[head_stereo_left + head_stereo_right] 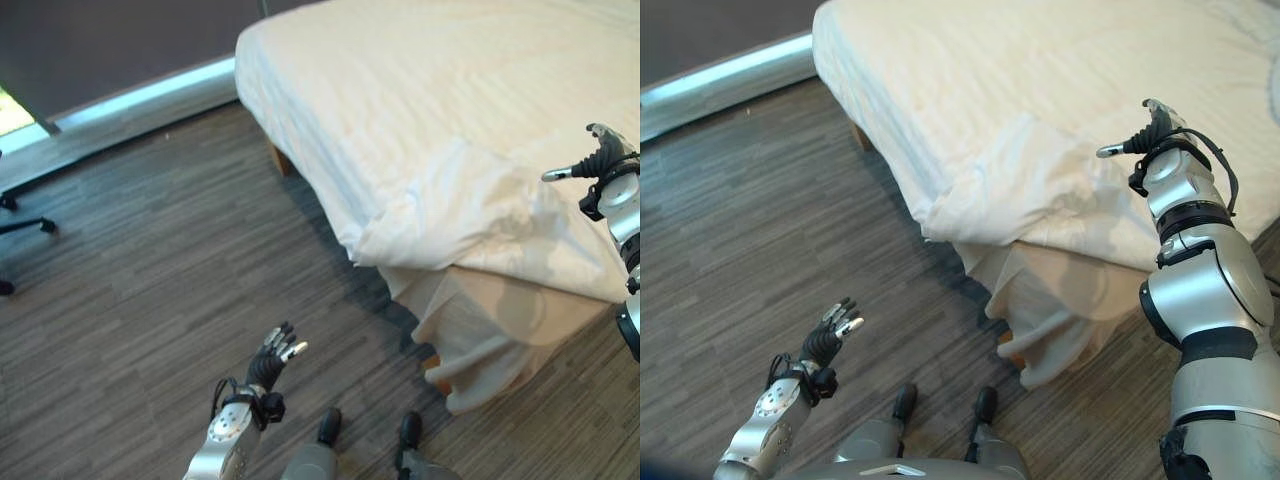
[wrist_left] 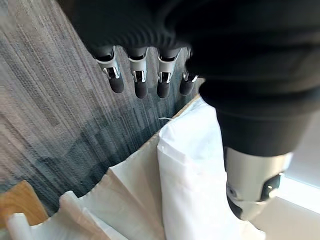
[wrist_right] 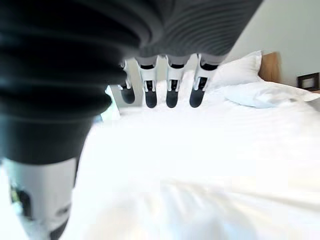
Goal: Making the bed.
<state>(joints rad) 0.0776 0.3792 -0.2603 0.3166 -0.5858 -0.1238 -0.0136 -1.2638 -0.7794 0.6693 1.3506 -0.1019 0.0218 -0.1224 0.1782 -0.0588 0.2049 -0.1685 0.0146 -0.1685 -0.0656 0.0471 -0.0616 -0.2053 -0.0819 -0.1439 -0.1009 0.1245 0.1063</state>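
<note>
Duvet (image 1: 450, 130) lies over bed (image 1: 1040, 330), near corner bunched and folded back, sheet beneath hanging loose toward floor (image 1: 150, 280). You handle soft, light, floppy cloth: take it at folded corner edge, expect sag. Long axis runs to your right toward pillows (image 3: 260, 92). Left robot hand (image 1: 275, 355) spread, empty, over floor. Right robot hand (image 1: 1152, 135) spread above duvet, holding nothing.
</note>
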